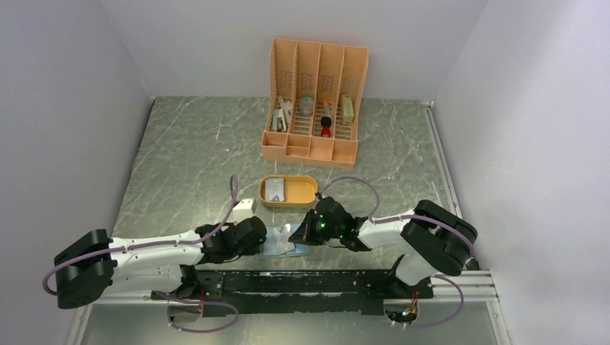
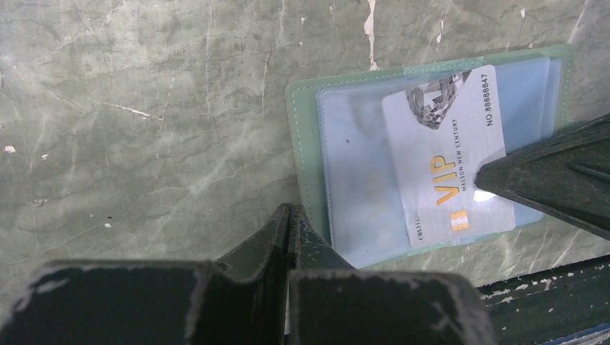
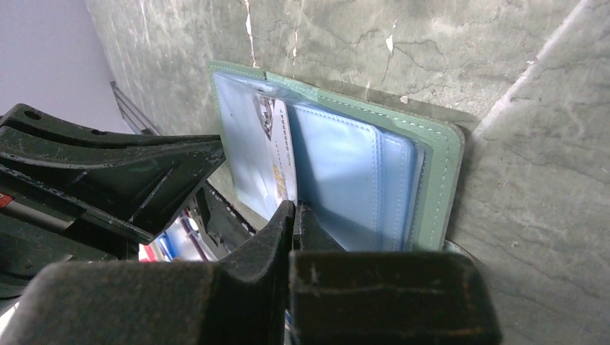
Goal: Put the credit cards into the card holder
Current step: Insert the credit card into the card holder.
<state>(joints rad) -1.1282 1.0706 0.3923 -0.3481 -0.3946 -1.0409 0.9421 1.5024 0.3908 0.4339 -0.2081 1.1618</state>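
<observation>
The card holder point(image 2: 306, 144) lies open on the table between both arms, grey-green with clear plastic pockets point(image 3: 338, 172). A pale credit card point(image 2: 449, 154) marked VIP lies slanted over its pocket, within the holder's edges. My left gripper point(image 2: 290, 212) is shut, its tips resting at the holder's left border. My right gripper point(image 3: 293, 208) is shut too, its tips pinching the card's edge. In the top view the holder point(image 1: 282, 249) shows between the left gripper point(image 1: 267, 241) and the right gripper point(image 1: 301, 233). Another credit card point(image 1: 274, 190) lies in the orange tray.
The orange oval tray point(image 1: 306, 192) sits just beyond the grippers. A tall orange slotted organizer point(image 1: 313, 100) with small items stands at the back. A small white part of my left gripper shows left of the tray. Grey walls close in both sides.
</observation>
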